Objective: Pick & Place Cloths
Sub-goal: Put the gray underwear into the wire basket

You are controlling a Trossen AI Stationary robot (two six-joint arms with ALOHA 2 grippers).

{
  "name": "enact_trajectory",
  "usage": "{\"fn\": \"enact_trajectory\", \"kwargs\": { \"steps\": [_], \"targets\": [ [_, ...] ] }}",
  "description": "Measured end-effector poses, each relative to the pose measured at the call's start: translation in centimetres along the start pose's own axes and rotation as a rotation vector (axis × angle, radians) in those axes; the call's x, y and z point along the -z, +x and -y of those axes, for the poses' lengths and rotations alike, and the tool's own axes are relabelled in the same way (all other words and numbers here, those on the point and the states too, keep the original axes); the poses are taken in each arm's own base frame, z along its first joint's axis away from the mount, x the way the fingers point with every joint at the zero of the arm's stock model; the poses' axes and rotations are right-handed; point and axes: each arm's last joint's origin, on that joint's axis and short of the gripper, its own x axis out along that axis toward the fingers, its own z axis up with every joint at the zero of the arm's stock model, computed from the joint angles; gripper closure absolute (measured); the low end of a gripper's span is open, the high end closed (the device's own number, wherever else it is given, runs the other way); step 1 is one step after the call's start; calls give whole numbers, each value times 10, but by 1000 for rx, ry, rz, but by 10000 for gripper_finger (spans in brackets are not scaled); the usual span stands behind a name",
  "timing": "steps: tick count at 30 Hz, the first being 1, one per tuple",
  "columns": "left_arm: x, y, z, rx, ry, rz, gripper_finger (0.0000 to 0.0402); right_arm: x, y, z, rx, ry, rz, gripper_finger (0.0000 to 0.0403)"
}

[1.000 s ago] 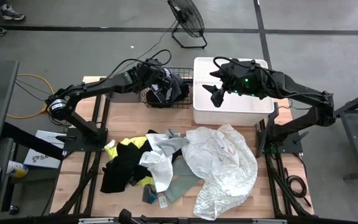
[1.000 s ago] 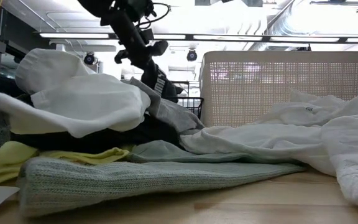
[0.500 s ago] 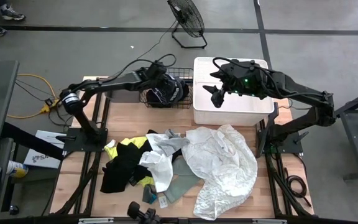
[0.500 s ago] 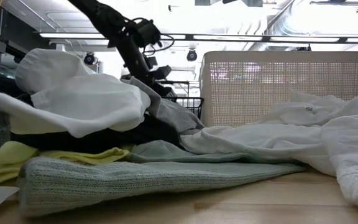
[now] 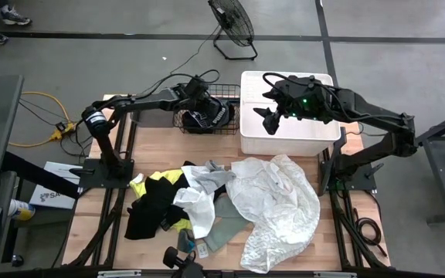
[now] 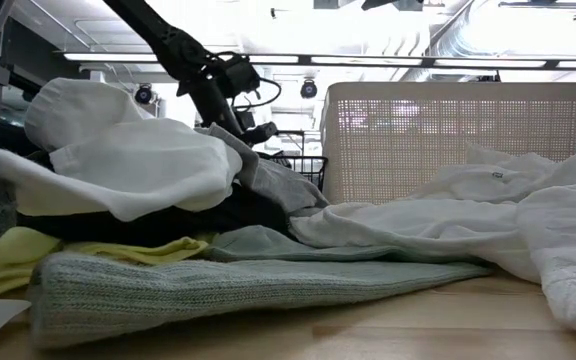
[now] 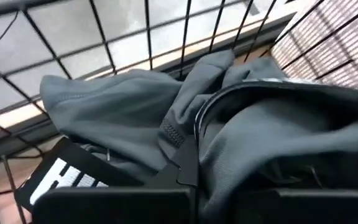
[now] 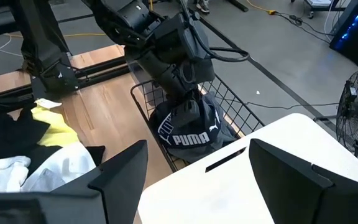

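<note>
My left gripper reaches down into the black wire basket at the table's far edge, shut on a black garment with white lettering that lies bunched in the basket. My right gripper hangs open above the white rigid tub and touches nothing. The other cloths lie heaped on the table's middle. They include a large sheer white one, a neon yellow one and black ones. In the low view a white cloth tops the pile. My left gripper comes at the black garment from above, slanting down into the basket. A fold of its dark cloth rises from between the fingers. The garment rests on the basket's floor and against its wire side.
The tub stands right of the basket along the far edge. A grey-green knit and white paper tags lie near the table's near edge. A floor fan stands beyond the table. Bare wood shows at the table's near right corner.
My left gripper has gone down into the wire basket with the black garment. The garment hung below the fingers a second ago and now lies bunched in the basket.
</note>
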Motion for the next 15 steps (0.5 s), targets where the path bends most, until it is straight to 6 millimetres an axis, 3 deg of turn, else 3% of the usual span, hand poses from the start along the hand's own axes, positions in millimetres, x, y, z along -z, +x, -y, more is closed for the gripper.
{"fn": "enact_trajectory", "kwargs": {
  "steps": [7, 15],
  "targets": [
    [0, 0, 1, 32, 7, -15, 364, 0, 0, 0, 0, 9, -1, 130],
    [-1, -6, 3, 120, 35, -39, 233, 2, 0, 0, 4, 21, -23, 130]
  ]
}}
